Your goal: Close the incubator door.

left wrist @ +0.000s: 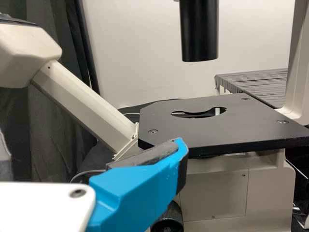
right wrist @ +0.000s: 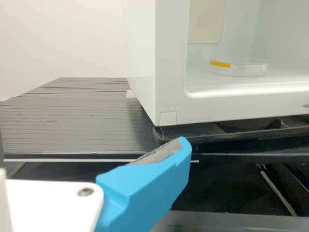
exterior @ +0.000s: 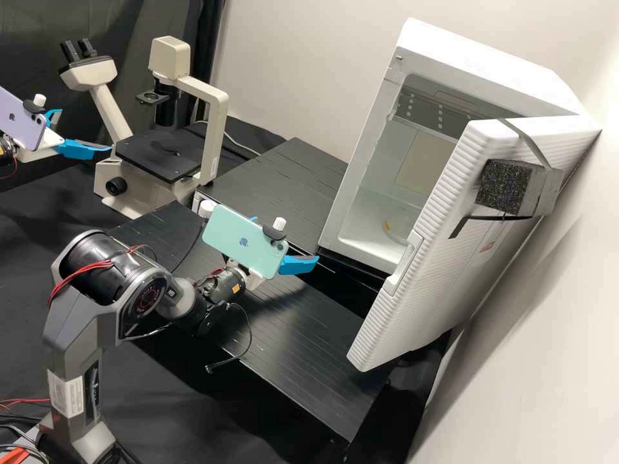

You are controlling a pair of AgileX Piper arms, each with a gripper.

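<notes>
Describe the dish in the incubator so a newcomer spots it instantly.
Find the white incubator with the open door. On its floor rests a shallow, clear, round dish. An orange-yellow strip marks its side, unlike the plain pale panel behind.

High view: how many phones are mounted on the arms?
2. Flat, rectangular lilac phone beside the blue-fingered left claw, at the view's left edge; flat, rectangular mint-green phone beside the blue-fingered right claw, left of the open white incubator.
</notes>
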